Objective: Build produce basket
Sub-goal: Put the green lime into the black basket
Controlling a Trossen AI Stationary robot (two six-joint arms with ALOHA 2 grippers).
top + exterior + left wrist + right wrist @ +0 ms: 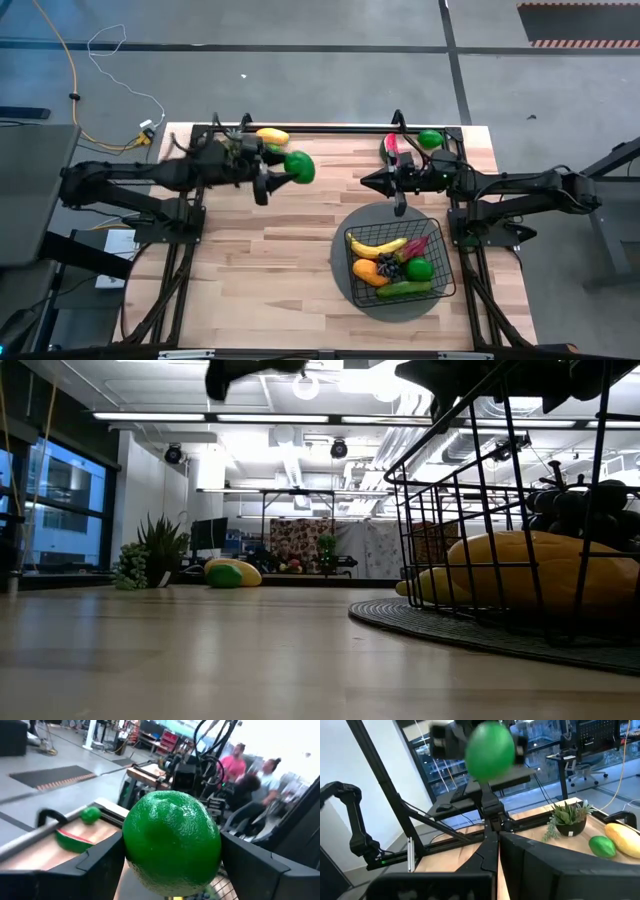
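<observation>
Aloft, left end effector (pixel 283 176) clamps lime (pixel 299 166).

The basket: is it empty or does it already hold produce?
Partly filled. The basket holds a banana, a lime, a cucumber and other produce; the left claw grips another lime.

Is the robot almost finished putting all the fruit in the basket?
About halfway. The basket already holds a banana, dragon fruit, grapes, cucumber and more. The left gripper carries a lime. Still out: a watermelon slice, another lime, and a yellow fruit.
</observation>
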